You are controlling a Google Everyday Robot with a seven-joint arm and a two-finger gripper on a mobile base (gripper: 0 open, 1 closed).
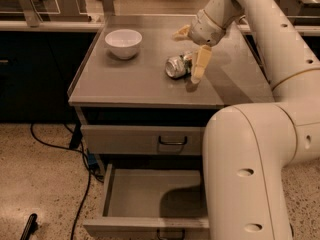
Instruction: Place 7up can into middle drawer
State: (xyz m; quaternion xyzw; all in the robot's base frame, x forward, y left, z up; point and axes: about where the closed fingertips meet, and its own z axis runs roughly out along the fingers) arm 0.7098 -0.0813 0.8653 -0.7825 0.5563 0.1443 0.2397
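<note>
The robot's white arm (260,149) reached over a grey cabinet whose tabletop (125,84) carried the task's things. Below it the middle drawer (142,194) stood pulled open beneath the shut upper drawer (130,140). A white bowl (123,42) sat toward the tabletop's back left, well apart from the work. The gripper (187,55) hung low over the tabletop's middle with its fingers spread apart, one just beside the right end of the 7up can (176,67), the other raised behind it. The can lay on its side, dented and not yet held. A sound grasp appeared to call for centring the fingers across the can's body and closing gently, since the rounded, crumpled metal could roll or slip away.
</note>
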